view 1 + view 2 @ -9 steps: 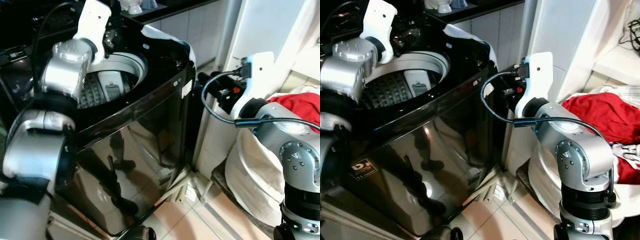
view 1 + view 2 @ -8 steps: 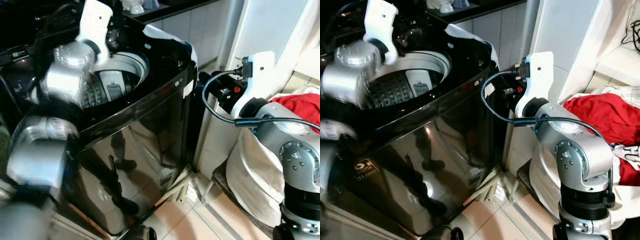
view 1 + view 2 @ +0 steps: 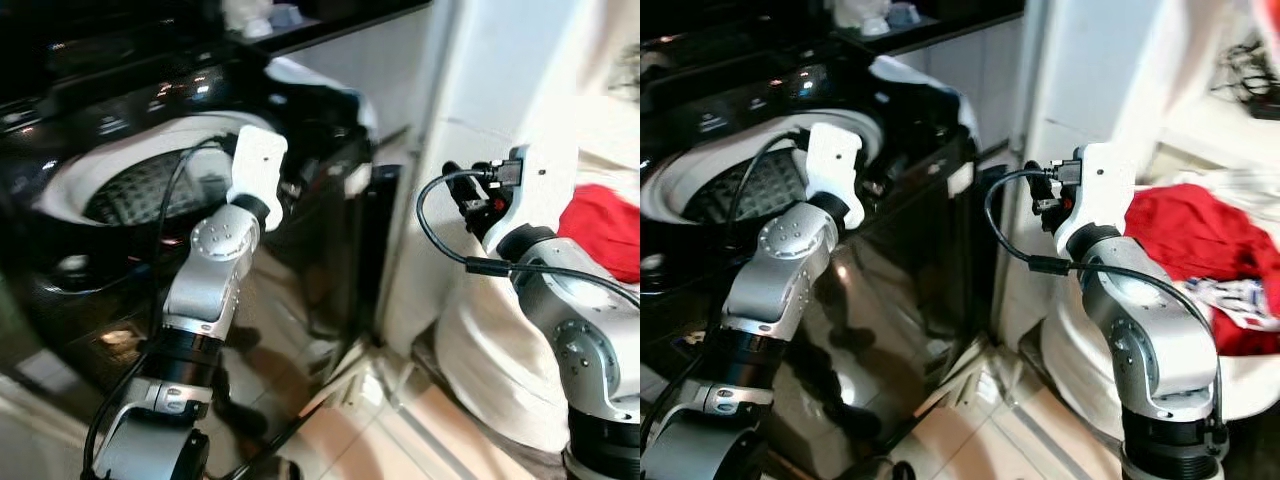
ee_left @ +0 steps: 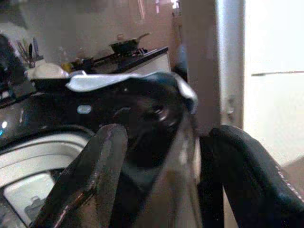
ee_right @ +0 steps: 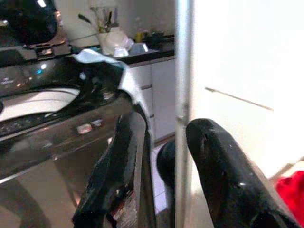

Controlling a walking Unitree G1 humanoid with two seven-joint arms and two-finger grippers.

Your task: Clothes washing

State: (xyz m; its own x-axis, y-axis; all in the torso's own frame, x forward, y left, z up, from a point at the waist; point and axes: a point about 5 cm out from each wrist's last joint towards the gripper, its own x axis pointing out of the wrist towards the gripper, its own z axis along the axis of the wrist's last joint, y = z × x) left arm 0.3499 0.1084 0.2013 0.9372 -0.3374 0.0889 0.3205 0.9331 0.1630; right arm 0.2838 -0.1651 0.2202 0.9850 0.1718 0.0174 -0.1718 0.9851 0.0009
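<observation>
The black top-loading washing machine (image 3: 310, 270) stands at my left with its lid up and its white-rimmed drum (image 3: 130, 190) showing. My left gripper (image 4: 166, 133) is open and holds nothing; it sits at the washer's front rim, near its right corner. At the right, a red garment (image 3: 1185, 235) lies on top of a white laundry bag (image 3: 490, 340). My right gripper (image 5: 164, 123) is open too, raised in the gap between the washer's side and the white wall, left of the red garment.
A pale cloth (image 3: 310, 80) lies over the washer's back right corner. A white wall or cabinet (image 3: 520, 80) rises close on the right. A dark counter with kitchenware (image 5: 114, 42) runs behind the washer. Tiled floor (image 3: 400, 440) shows below.
My left arm has come down from over the drum to the washer's front rim. The head camera has shifted and the picture is blurred. The right arm has shifted slightly.
</observation>
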